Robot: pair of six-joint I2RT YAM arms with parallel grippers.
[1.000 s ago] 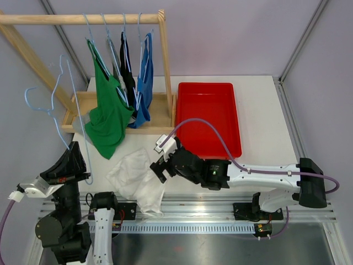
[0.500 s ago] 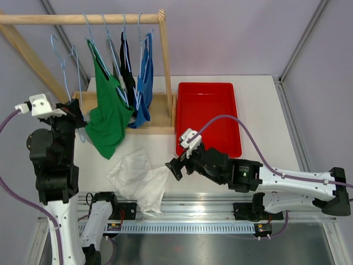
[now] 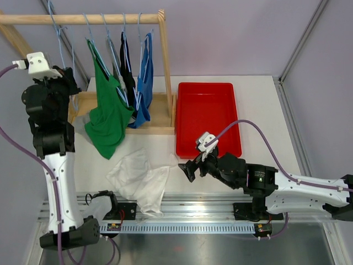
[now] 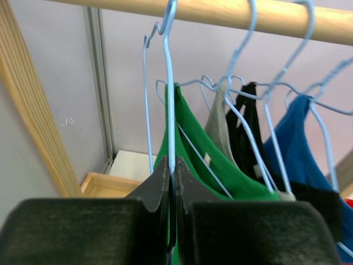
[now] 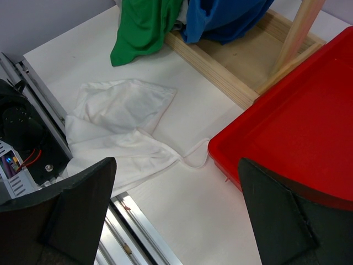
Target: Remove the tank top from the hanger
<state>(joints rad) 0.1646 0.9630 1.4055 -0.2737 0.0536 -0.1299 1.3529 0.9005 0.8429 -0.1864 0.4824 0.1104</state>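
Plain white on white at the near edge of the desk: the tank top (image 3: 138, 179) has no print and lies on the white tabletop (image 3: 259, 110), while the tray (image 3: 208, 118) at mid-desk is solid bright red. At the far left corner the rack (image 3: 165, 61) is pale natural wood, and its garments run plain green top (image 3: 107, 116), black top (image 3: 128, 77) and blue top (image 3: 146, 83), with a sliver of grey top (image 4: 219, 127) between green and black. The wire hangers (image 4: 242, 61) and the bare hanger (image 4: 168, 83) are light blue, the left arm (image 3: 52, 132) and right arm (image 3: 287, 185) are black and white with purple cables (image 3: 259, 135), and the left gripper (image 4: 172, 176) and right gripper (image 3: 187, 171) are matt black against pale lilac walls (image 3: 231, 33).
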